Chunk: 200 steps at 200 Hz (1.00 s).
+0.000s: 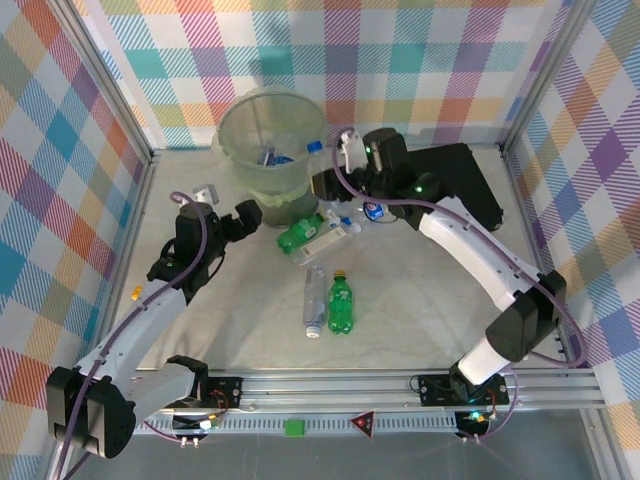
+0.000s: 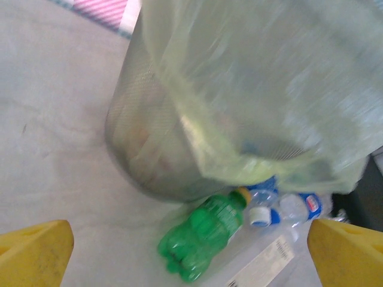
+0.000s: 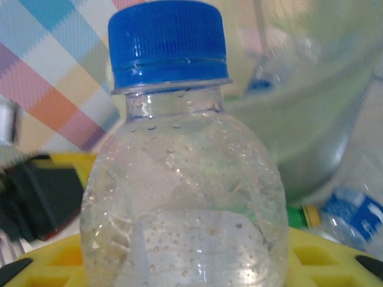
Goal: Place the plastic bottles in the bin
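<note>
Held bottle: a small clear plastic bottle with a blue screw cap [image 3: 179, 179] stands upright between the yellow fingers of the right gripper [image 3: 185, 266]; droplets bead its inner wall; in the top view its cap sits at the right rim of the bin, and whether it is over the opening cannot be told.
Handling: it looks nearly empty, so it is probably light; the thin wall would likely dent under a hard squeeze; the smooth round body may twist or slip; the belly below the shoulder seems a fair hold; the neck under the cap is likely the stiffer spot.
Right gripper: clenched on that bottle; the arm reaches long from its base at the near right, with the wrist raised beside the bin.
Bin: the round grey wire-mesh wastebasket lined with a pale green bag [image 1: 272, 140] stands at the far side, left of centre; some blue-capped bottles lie inside.
Left gripper [image 1: 247, 216]: released, its yellow fingers wide apart with nothing between them; the arm is bent forward, with the wrist raised left of the bin.
Loose bottles: a green plastic bottle [image 2: 200, 242] lies with its cap end just beside the bin's base; clear blue-capped ones [image 2: 281, 209] crowd next to it; a clear bottle [image 1: 315, 298] and a second green bottle [image 1: 342, 303] lie side by side nearer the arms.
Black rectangular case [image 1: 465, 185]: right of the right wrist; no part of the job.
</note>
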Available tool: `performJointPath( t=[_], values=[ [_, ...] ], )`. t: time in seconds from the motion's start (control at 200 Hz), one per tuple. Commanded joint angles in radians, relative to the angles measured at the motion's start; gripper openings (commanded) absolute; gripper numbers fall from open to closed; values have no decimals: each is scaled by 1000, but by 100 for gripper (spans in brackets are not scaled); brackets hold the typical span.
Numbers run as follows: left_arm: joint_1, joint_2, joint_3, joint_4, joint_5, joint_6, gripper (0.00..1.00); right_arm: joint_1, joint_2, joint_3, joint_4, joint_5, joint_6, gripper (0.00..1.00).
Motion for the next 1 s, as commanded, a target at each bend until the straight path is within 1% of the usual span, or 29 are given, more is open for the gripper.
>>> performJointPath(
  t=[0.0, 0.18, 0.295, 0.37, 0.47, 0.54, 0.62, 0.8, 0.835, 0.88, 0.97, 0.995],
  values=[
    [17, -8, -87, 17, 16, -51, 100, 5, 87, 119, 114, -56, 58, 50],
    [17, 12, -202, 73, 86, -124, 100, 5, 265, 330, 180, -53, 115, 50],
    [16, 37, -225, 91, 152, -140, 100, 5, 407, 576, 94, -81, 109, 50],
    [16, 57, -242, 117, 190, -146, 100, 5, 495, 730, 18, -68, 96, 50],
    [14, 86, -261, 161, 225, -163, 100, 5, 598, 864, -19, -58, 81, 51],
    [11, 99, -273, 196, 247, -173, 100, 4, 646, 901, -2, -50, 76, 53],
    [5, 100, -280, 220, 262, -178, 100, 5, 678, 903, 43, -55, 54, 56],
    [-10, 56, -283, 180, 244, -152, 100, 5, 732, 907, 111, -51, 33, 61],
    [-12, 48, -283, 169, 238, -146, 100, 5, 739, 910, 119, -48, 32, 63],
    [-14, 37, -283, 154, 231, -141, 100, 5, 743, 912, 125, -39, 31, 70],
    [-18, 21, -285, 136, 225, -140, 100, 5, 742, 916, 135, -31, 15, 75],
    [-19, 17, -285, 131, 221, -140, 100, 6, 738, 916, 134, -31, 10, 78]
  ],
)
